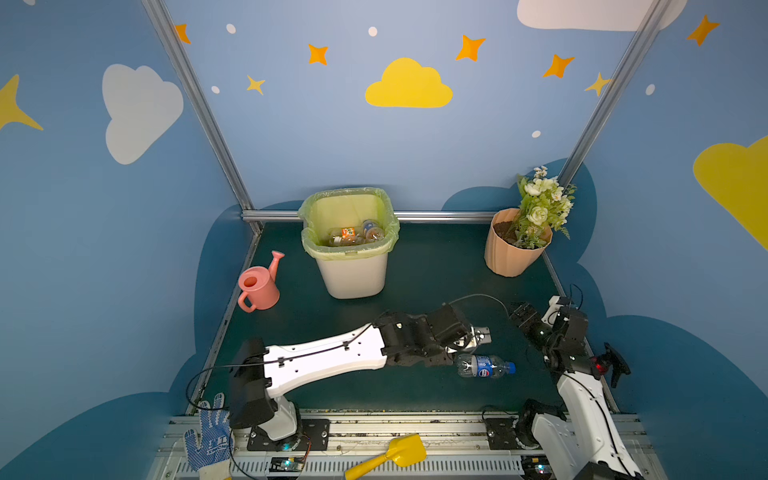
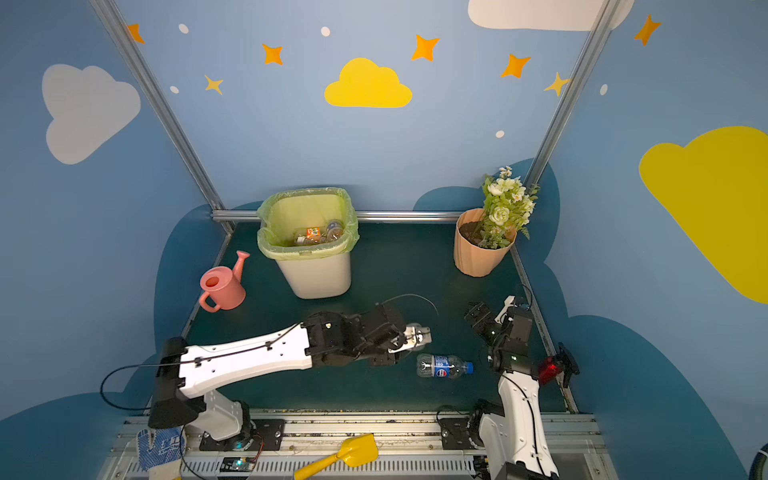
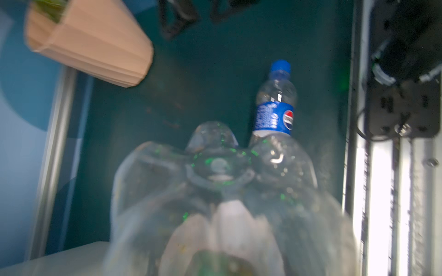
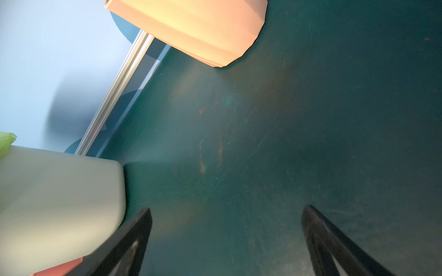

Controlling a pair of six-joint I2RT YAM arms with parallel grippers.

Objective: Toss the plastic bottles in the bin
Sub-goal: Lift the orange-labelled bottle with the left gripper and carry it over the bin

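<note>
My left gripper [image 1: 478,336] [image 3: 222,215] is shut on a clear plastic bottle [image 3: 222,181] held just above the green table near its right front; the bottle's ridged base fills the blurred left wrist view. A second clear bottle [image 1: 484,366] [image 2: 442,366] [image 3: 275,102], blue-labelled and blue-capped, lies on its side just in front of that gripper. The white bin [image 1: 353,274] [image 2: 318,274] with its yellow-green liner stands at the back centre, with several bottles [image 1: 353,235] inside. My right gripper [image 1: 521,311] [image 4: 227,209] hangs open and empty over bare table at the right.
A pink watering can [image 1: 257,286] stands left of the bin. A peach flowerpot [image 1: 513,253] [image 4: 191,28] with white flowers sits at the back right. A yellow scoop [image 1: 390,457] and a blue-dotted glove [image 1: 208,436] lie on the front rail.
</note>
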